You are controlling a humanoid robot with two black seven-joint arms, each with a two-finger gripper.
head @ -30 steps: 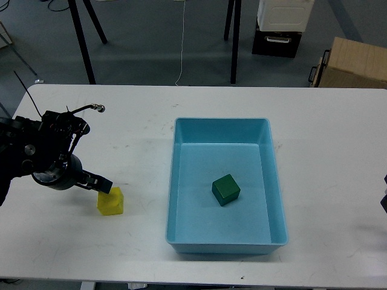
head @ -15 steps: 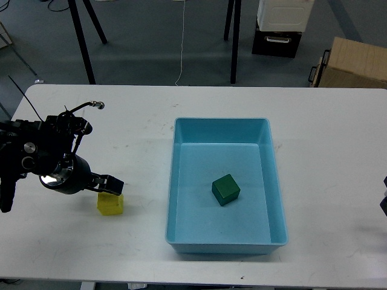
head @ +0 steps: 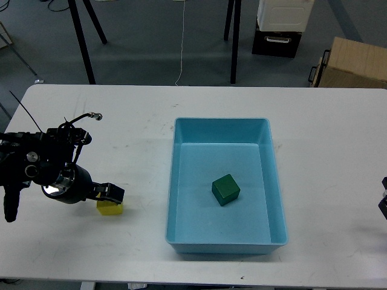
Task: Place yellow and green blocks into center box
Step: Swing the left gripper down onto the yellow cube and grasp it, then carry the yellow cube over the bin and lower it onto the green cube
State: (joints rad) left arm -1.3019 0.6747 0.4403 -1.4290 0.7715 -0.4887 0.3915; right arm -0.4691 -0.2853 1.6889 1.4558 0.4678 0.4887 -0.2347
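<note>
The yellow block (head: 110, 209) sits on the white table (head: 121, 145), left of the blue box (head: 175, 181). My left gripper (head: 112, 193) is low over the block's top and hides its upper part. Its dark fingers cannot be told apart, so I cannot tell whether they are around the block or shut on it. The green block (head: 225, 189) lies tilted on the floor of the blue box, near its middle. Of my right arm only a dark sliver (head: 384, 204) shows at the right edge, the tips of its gripper.
Beyond the table's far edge stand black stand legs (head: 81, 42), a black and white case (head: 279, 27) and a wooden cabinet (head: 354, 63). A thin white cable (head: 181, 48) runs along the floor.
My left gripper has moved right and down, from beside the yellow block's upper left to directly over its top, covering more of it. The blocks and box have not moved.
</note>
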